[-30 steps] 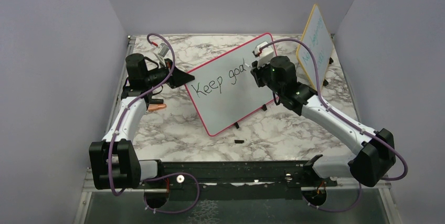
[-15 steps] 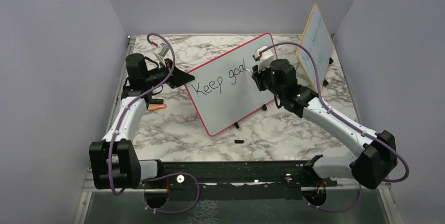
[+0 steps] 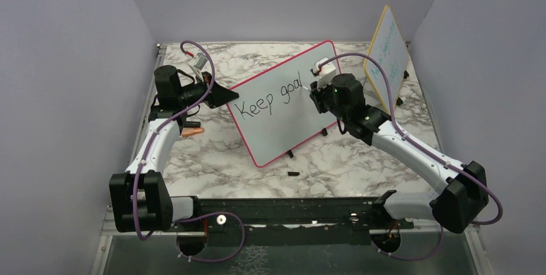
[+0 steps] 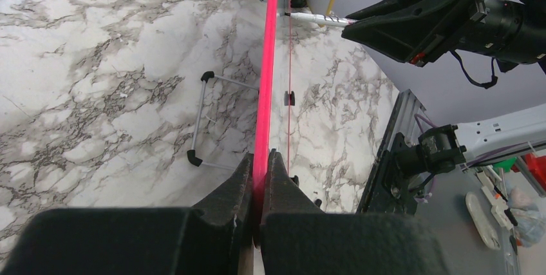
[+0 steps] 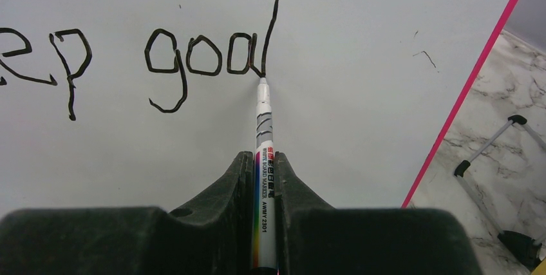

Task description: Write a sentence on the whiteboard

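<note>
Standing whiteboard (image 3: 283, 127): upright on the marble desk (image 3: 212, 152), its sentence (image 3: 269, 98) reading "Keep goal" (unfinished).
Left end effector (image 4: 261, 156): clamped on the whiteboard's pink frame edge.
Right end effector (image 5: 264, 156): gripping the marker (image 5: 263, 114), tip touching the "l".

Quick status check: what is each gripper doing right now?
Left gripper: closed on the pink edge of the whiteboard.
Right gripper: closed on the marker, tip at the foot of the "l" in "goal".
</note>
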You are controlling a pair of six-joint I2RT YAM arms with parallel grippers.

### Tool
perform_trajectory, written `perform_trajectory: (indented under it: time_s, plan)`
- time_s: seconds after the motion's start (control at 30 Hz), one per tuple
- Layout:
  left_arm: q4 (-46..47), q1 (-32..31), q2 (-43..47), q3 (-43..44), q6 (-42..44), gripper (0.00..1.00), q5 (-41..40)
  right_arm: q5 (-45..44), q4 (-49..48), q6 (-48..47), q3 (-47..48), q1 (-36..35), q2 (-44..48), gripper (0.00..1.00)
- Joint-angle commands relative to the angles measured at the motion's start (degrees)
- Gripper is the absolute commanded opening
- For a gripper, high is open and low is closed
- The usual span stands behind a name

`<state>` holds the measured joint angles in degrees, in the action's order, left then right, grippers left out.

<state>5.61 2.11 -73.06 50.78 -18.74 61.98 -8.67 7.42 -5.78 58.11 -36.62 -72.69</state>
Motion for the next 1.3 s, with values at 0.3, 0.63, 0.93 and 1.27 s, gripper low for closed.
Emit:
perform_trajectory:
  time_s: [0.3,0.63,0.93,1.27]
  plan:
    - [-4.20,-1.05,-1.63,-0.69,5.29,0.00,-2.92,-6.36,-4.88,1.74,-1.91,0.65,4.12,0.00]
    - [-4.33,-1.00,-1.57,-0.69,5.38,0.00,-2.92,-4.63,-6.89,1.74,-0.94,1.20,1.78,0.00]
    - [-4.38,-1.04,-1.70,-0.60,5.45,0.00,-2.82,-3.95,-8.83,1.73,-0.36,1.38,0.03,0.01]
    - [-4.38,-1.05,-1.91,-0.51,5.37,0.00,-2.82,-3.08,-9.28,1.76,0.49,1.73,-1.18,0.00]
